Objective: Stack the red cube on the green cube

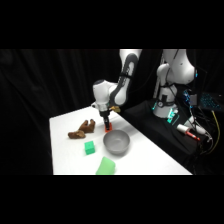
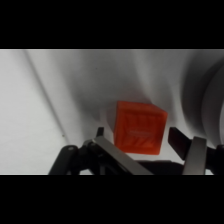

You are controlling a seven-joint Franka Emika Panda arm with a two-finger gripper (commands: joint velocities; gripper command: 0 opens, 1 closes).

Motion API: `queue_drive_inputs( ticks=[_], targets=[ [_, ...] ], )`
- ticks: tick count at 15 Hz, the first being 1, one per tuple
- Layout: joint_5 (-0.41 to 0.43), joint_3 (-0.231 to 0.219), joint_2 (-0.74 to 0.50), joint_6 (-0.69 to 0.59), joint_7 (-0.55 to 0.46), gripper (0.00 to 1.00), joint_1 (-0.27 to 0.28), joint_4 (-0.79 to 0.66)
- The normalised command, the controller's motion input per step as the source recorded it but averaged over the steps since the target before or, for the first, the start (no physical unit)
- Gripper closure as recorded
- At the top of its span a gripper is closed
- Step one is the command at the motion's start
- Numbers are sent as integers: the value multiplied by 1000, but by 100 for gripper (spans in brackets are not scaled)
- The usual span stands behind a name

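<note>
Wrist view: your gripper (image 2: pixel 139 136) sits around red cube (image 2: pixel 139 128), one finger (image 2: pixel 99 134) left of it, other right. Small gaps show both sides, so jaws fully open, straddling cube, no clamp visible. Bowl (image 2: pixel 206 100) curves in at right edge, near cube. Side view: gripper (image 1: pixel 107 125) down at bowl's (image 1: pixel 117 141) far-left rim, red cube (image 1: pixel 107 129) under it on table (image 1: pixel 150 160). Green cube (image 1: pixel 89 147) left of bowl, apart from it. Brown toy (image 1: pixel 83 129) further left-back of bowl. Slanted green block (image 1: pixel 105 166) in front of bowl.
</note>
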Motion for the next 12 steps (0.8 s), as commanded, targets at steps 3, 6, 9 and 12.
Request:
queue_drive_inputs(
  ticks=[3,6,9,12],
  targets=[
    [131,112,65,237,-92,7,-121,-96],
    [68,82,17,191,-61,43,-76,-93],
    [-22,20,-59,133,-2,64,4,-86],
    [-94,-33,-99,70,49,65,71,-69]
  ],
)
